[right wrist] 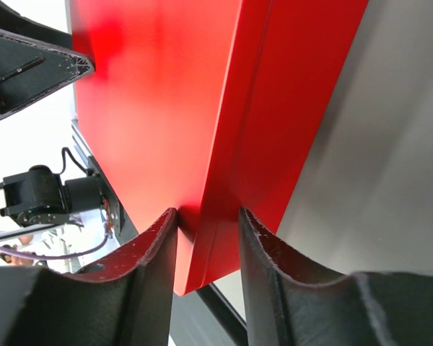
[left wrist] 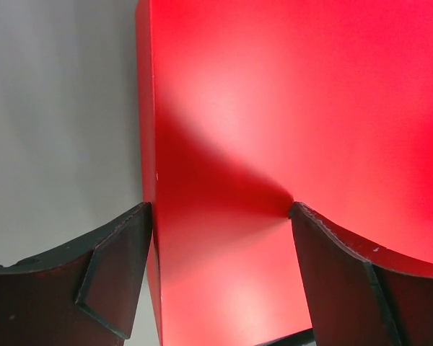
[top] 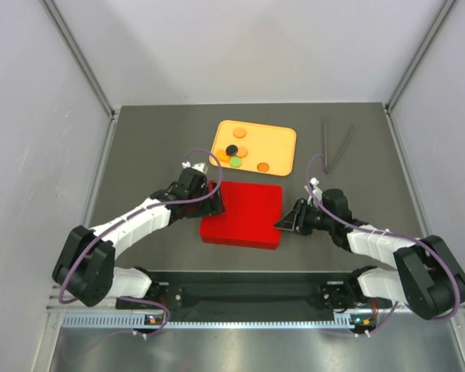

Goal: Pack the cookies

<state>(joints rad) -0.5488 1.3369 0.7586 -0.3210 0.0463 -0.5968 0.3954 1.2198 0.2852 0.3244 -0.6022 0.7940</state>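
Note:
Several cookies (top: 239, 133), mostly orange with one black (top: 232, 149) and one green (top: 235, 162), lie on an orange tray (top: 283, 138) at the back. A flat red box (top: 242, 214) with its lid on lies in front of the tray. My left gripper (top: 215, 194) is open at the box's back left corner; in the left wrist view (left wrist: 221, 210) one finger is beside the box's left side and the other rests on the lid (left wrist: 289, 108). My right gripper (top: 283, 222) is opening at the lid's right rim (right wrist: 224, 180).
Two thin dark sticks (top: 332, 147) lie at the back right of the grey table (top: 155, 155). Pale walls enclose the table on three sides. A black rail (top: 248, 294) runs along the near edge between the arm bases.

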